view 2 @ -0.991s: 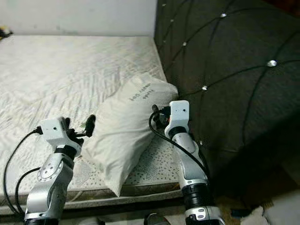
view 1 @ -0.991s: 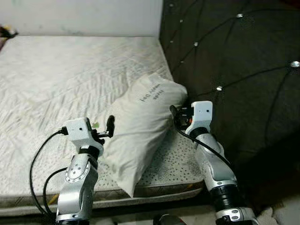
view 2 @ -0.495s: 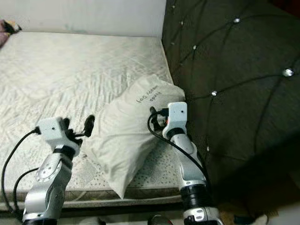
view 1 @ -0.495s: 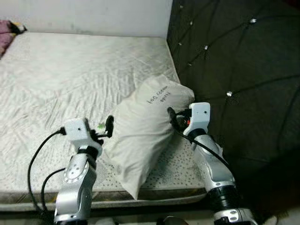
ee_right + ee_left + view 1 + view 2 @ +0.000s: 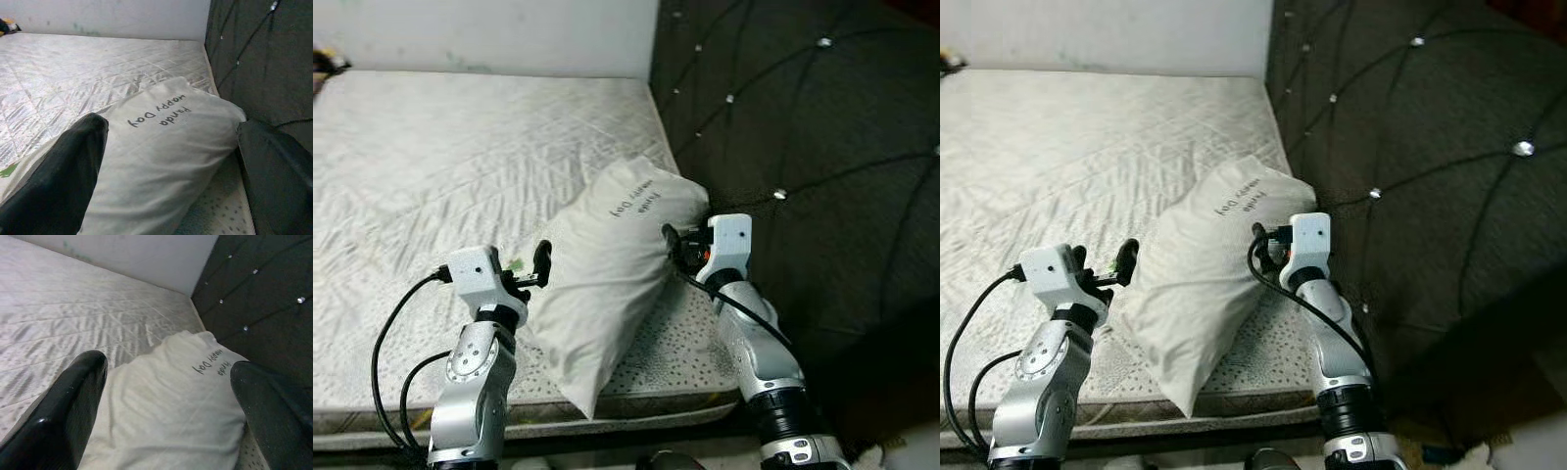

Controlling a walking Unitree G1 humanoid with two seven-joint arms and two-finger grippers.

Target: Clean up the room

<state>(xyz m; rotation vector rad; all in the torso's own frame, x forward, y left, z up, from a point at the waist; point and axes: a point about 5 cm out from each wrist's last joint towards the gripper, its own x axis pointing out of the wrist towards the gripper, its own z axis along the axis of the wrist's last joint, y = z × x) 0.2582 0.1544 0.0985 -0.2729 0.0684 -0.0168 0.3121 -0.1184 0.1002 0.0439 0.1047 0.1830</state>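
While the robot stood at the side of the bed (image 5: 431, 147), a white pillow (image 5: 607, 264) lay aslant on the bare quilted mattress, its top end near the dark tufted headboard (image 5: 803, 117) and its lower corner reaching to the mattress edge. Dark lettering showed near the pillow's top end. The left pincer (image 5: 541, 262) was at the pillow's left side, its black fingers (image 5: 68, 401) spread wide with the pillow lying between and ahead of them. The right pincer (image 5: 672, 243) was at the pillow's right side, next to the headboard, and its fingers (image 5: 63, 176) also stood wide apart on either side of the pillow. Whether either pincer pressed against the cloth I could not tell. A small green mark showed on the mattress by the left pincer. A pale wall (image 5: 489, 34) ran behind the bed.
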